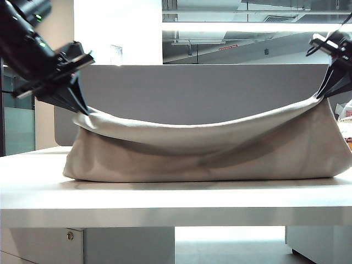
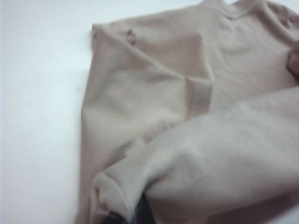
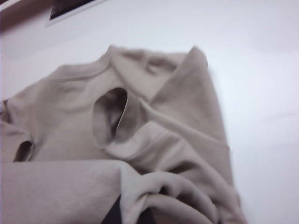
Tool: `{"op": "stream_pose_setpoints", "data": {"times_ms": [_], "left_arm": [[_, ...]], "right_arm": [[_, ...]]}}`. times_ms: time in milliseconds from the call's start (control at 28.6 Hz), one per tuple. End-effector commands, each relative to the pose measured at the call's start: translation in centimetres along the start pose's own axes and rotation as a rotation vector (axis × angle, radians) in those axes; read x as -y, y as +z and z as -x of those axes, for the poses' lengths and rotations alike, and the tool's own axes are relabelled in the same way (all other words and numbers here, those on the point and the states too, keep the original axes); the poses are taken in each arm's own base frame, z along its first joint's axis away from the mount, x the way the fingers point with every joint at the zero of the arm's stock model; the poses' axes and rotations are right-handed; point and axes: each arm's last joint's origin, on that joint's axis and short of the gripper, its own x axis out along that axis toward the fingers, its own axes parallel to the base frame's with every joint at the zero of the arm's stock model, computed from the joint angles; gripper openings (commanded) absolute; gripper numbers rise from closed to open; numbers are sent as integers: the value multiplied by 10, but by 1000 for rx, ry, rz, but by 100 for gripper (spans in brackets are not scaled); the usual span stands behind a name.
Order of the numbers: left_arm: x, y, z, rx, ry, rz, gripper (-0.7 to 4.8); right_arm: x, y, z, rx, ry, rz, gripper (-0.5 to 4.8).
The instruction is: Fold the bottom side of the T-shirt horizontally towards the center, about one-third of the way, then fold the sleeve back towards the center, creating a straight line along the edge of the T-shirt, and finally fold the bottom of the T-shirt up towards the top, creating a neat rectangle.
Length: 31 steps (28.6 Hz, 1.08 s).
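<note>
The beige T-shirt (image 1: 209, 157) lies across the white table, its near edge lifted into a sagging span between both arms. My left gripper (image 1: 83, 110) is shut on the cloth's left corner, held above the table. My right gripper (image 1: 319, 96) is shut on the right corner at about the same height. In the left wrist view the pinched cloth (image 2: 121, 191) bunches over the dark fingers (image 2: 142, 210), with the T-shirt's body (image 2: 187, 79) spread beyond. In the right wrist view cloth folds (image 3: 154, 191) wrap the fingers (image 3: 112, 215); a sleeve opening (image 3: 110, 116) and the collar (image 3: 84, 72) show.
The white table (image 1: 165, 198) runs to a front edge close to the camera. A grey partition (image 1: 203, 88) stands behind the T-shirt. Bare tabletop (image 2: 37, 116) lies beside the shirt in the left wrist view, and more (image 3: 261, 93) in the right wrist view.
</note>
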Motion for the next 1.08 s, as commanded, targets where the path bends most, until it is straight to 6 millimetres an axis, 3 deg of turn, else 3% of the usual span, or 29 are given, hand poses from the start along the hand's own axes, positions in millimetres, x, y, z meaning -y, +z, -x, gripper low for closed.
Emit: {"op": "stream_pose_setpoints", "data": {"times_ms": [35,315,559,804,1084], "left_arm": [[-4,19,-14,27,15,-27,-6],[-16,52,-55,32,26,-46,-6],[-27,58,-83,24,75,-59,-6],[-34,59,-100,56,95,-80,-6],[-37,60,-108,95,133,-89,-4]], "right_arm": [[3,14,-14,10,4,5,-5],[13,38,-50,20,4,10,-5],[25,49,-80,7,0,3,-5],[32,56,-98,13,0,6,-6],[36,57,-105,44,-13,18,-5]]}}
